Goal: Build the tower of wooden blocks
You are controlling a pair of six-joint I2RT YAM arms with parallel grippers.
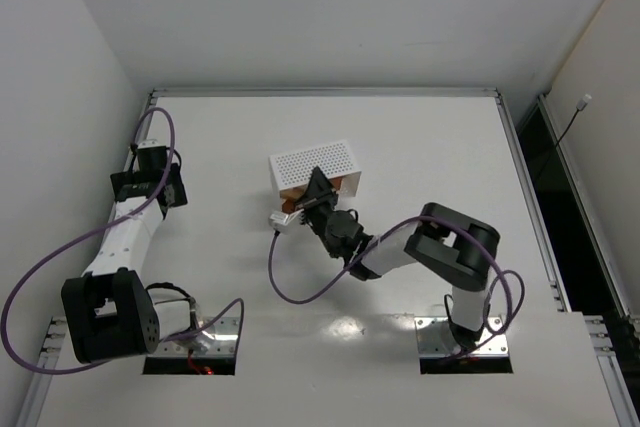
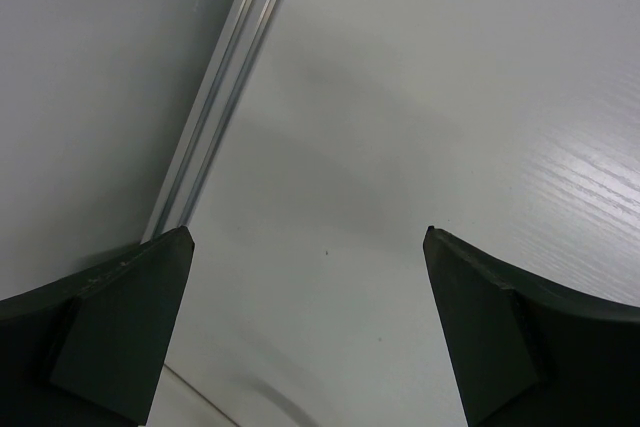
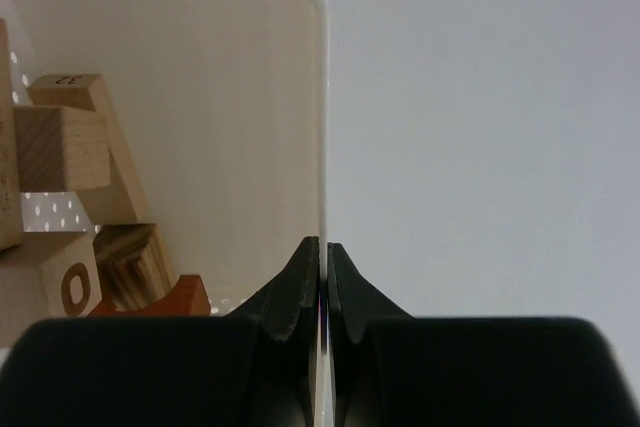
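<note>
Several wooden blocks are lying loose inside the white perforated tray at the left of the right wrist view, with tan ones above a reddish-brown piece. Your right gripper is pinching the tray's thin wall with its fingers closed on it. Your left gripper is hanging wide open over the table. You are likely handling light, stiff, smooth blocks, so grip each across its flat parallel faces.

Blocks mostly out of sight in the white tray
From above, the wooden blocks show only as a sliver at the tray's near edge, beneath the right gripper; the right wrist view crops them at its left edge, so their count is unclear.
</note>
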